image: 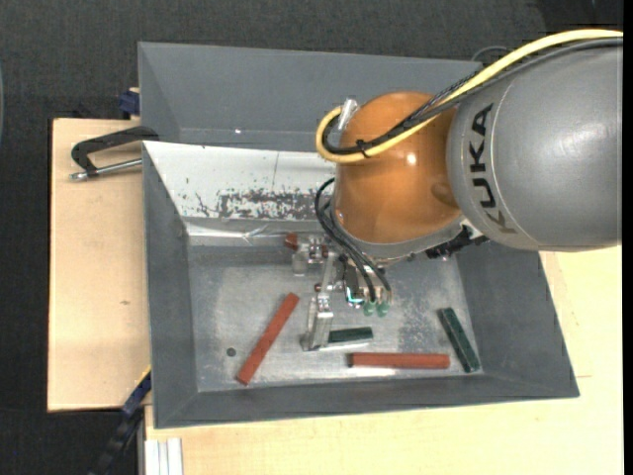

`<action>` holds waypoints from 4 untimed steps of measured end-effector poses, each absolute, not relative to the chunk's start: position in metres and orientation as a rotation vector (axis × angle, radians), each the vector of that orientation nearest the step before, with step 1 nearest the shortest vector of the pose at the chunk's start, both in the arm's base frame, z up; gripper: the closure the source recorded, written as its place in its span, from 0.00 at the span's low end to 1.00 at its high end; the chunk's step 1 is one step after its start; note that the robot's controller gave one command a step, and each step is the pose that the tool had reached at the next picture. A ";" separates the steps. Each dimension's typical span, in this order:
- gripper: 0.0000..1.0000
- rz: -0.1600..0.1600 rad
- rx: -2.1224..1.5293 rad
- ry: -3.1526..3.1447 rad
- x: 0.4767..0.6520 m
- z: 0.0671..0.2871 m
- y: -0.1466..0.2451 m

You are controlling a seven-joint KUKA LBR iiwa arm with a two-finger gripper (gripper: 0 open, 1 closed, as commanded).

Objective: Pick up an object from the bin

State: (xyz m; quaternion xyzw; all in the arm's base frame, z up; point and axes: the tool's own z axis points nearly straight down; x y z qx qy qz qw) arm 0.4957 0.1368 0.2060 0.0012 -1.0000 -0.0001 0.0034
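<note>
Short dark green stick [350, 336], lying flat, level across, middle of the bin [213, 295] floor

The orange wrist cover [396, 181] hides the upper part of the gripper [318, 334]. A reddish bit [292, 239] just up-left of it is half hidden. Well to its left, a dark speck [230, 352] is too small to tell. The arm [554, 137] runs off the right edge.

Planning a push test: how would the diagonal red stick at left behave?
The red stick looks straight and rigid, so it would probably slide or pivot, not bend. Lying flat on the bin floor, it seems unlikely to tip.
</note>
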 end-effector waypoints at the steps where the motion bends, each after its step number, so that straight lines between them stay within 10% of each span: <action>1: 0.00 -0.002 0.000 -3.142 0.498 0.210 0.136; 4: 0.00 -0.001 0.738 -3.055 0.500 0.090 0.152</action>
